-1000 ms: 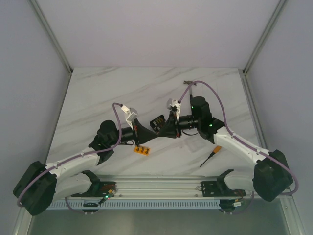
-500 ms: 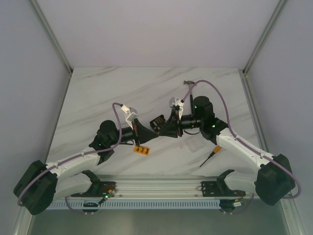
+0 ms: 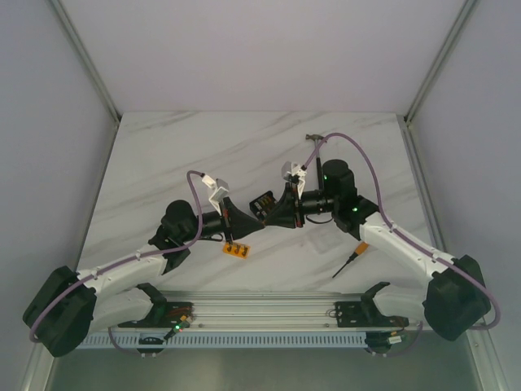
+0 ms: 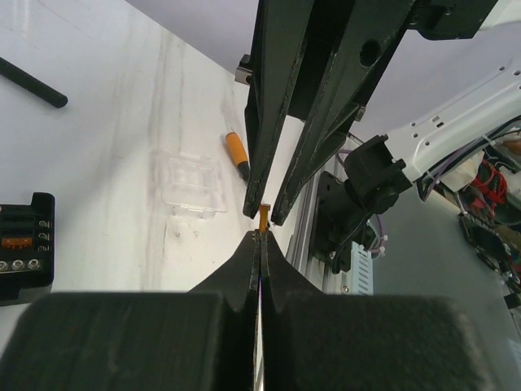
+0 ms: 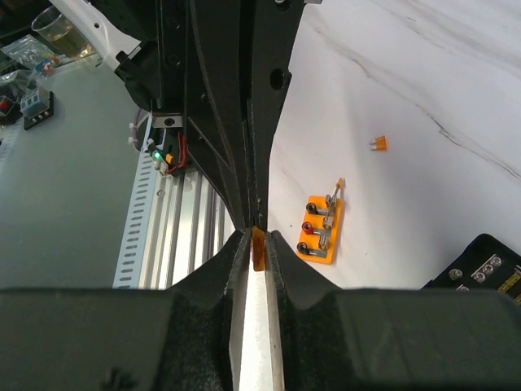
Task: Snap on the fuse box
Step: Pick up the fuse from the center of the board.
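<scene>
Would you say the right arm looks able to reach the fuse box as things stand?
Probably yes: the fuse box lies just beside the right gripper, with nothing between them. That gripper looks open around an orange fuse that the left gripper pinches.

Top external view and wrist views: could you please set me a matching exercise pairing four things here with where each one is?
Things:
1. fuse box
2. hammer
3. screwdriver
4. orange fuse

Places:
A. held in the left gripper
B. far part of the table
C. near side of the table, beside the right arm
D. middle of the table

Pairs: 1-D, 2-B, 3-C, 4-A.
</scene>
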